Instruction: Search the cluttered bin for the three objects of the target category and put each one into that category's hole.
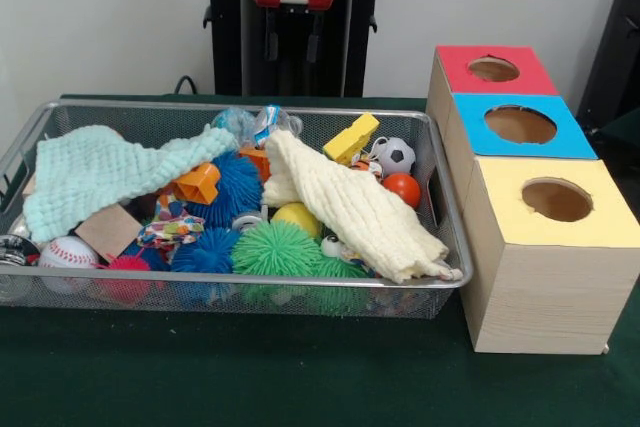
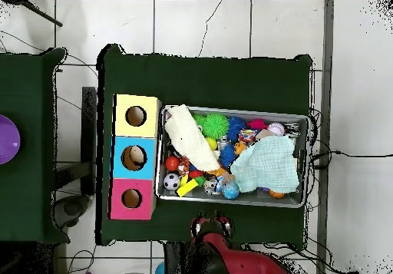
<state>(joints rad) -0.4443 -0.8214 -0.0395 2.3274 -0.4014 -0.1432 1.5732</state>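
Nearest the front camera, the bin (image 1: 437, 285) sits on the green counter (image 1: 250, 377), heaped with spiky balls, a baseball (image 1: 66, 251), a soccer ball (image 1: 396, 155) and an orange ball (image 1: 402, 189), half-covered by a mint cloth (image 1: 100, 172) and a cream cloth (image 1: 350, 209). Just beside it, touching or nearly so, runs the row of boxes, the hole (image 1: 520, 124) in the blue top lying between the yellow-topped and red-topped ones. Beyond, the gripper (image 1: 292, 42) hangs drawn back at the bin's far side, fingers apparently empty and spread wide open; the search seems barely begun, and the next move likely calls for reaching down to an exposed target or clearing a cloth.
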